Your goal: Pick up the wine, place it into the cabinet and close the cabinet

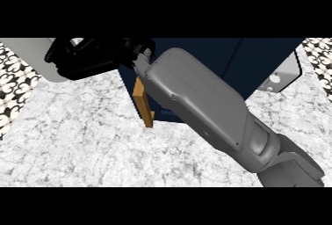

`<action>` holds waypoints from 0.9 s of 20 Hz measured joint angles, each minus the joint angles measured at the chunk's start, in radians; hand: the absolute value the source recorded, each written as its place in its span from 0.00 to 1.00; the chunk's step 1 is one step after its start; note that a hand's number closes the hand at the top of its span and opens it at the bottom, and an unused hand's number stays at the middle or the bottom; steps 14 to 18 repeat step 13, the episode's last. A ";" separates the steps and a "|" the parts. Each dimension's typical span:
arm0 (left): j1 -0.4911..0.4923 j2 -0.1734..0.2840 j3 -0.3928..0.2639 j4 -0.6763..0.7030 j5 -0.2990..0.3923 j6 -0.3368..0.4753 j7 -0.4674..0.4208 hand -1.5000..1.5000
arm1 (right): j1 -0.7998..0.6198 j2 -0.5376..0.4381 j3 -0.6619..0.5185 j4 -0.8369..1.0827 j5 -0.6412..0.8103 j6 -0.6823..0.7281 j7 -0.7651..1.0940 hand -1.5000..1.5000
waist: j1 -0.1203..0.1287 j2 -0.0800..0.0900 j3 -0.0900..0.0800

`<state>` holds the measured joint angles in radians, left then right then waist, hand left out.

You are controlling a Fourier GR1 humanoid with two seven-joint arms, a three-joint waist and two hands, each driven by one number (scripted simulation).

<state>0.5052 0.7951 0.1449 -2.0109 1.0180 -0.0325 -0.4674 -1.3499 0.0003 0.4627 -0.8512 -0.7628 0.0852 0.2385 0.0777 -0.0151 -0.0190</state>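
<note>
My right forearm point(207, 110) crosses the view from the lower right up to the upper left. Its black hand point(84, 57) lies over the edge of a light grey door panel point(26, 55) at the top left. The dark navy cabinet point(214, 57) fills the upper middle, mostly behind the arm. A thin wooden edge point(144, 103) stands upright at the cabinet's left side, just below the hand. No wine bottle shows in this view. The left hand is out of view.
A second grey panel point(282, 74) with a round fitting stands at the cabinet's right side. The white marbled counter point(84, 149) spreads across the lower half. Patterned floor tiles point(13, 74) show at the far left and far right.
</note>
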 measured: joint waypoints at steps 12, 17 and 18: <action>-0.027 -0.008 -0.041 -0.056 0.028 -0.013 0.038 0.00 | 0.017 0.000 -0.002 0.028 -0.025 0.085 -0.125 1.00 | -0.013 -0.007 -0.022; -0.027 -0.010 -0.051 -0.062 0.028 -0.012 0.042 0.00 | 0.016 0.000 0.000 0.030 -0.029 0.088 -0.128 1.00 | -0.014 -0.008 -0.023; -0.027 -0.010 -0.051 -0.062 0.028 -0.012 0.042 0.00 | 0.016 0.000 0.000 0.030 -0.029 0.088 -0.128 1.00 | -0.014 -0.008 -0.023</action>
